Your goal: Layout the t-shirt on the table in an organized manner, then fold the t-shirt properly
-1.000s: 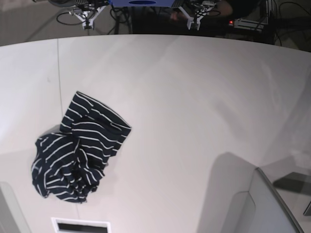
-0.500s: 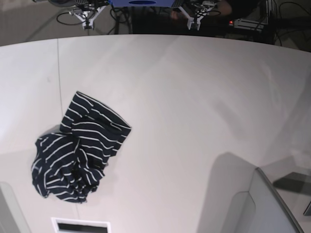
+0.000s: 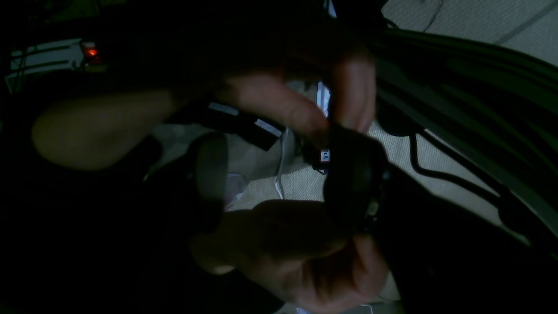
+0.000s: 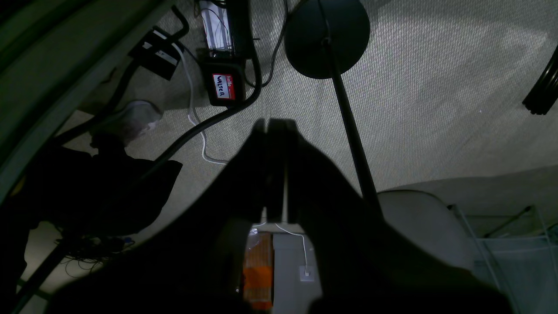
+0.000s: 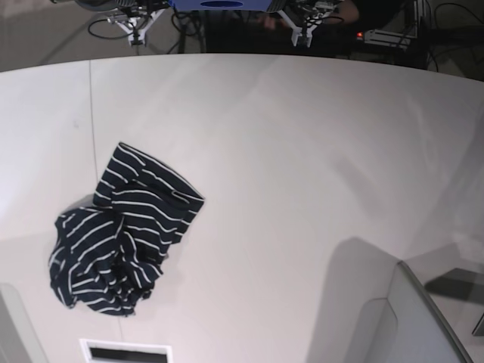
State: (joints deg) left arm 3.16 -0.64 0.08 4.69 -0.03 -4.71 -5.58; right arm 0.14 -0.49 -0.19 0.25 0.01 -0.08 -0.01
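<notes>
The dark navy, white-striped cloth t-shirt (image 5: 121,234) lay crumpled on the left part of the large white tabletop (image 5: 302,174). The right end effector (image 4: 272,126) was clenched over the floor. A person's hand (image 3: 305,113) crowded the left end effector (image 3: 279,174), jaws parted; whether it grasped anything I cannot tell.

White-striped navy t-shirt (image 5: 121,242), white table (image 5: 302,174)

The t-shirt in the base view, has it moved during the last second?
No. The t-shirt lies crumpled at the same spot beside the table's thin seam line.
</notes>
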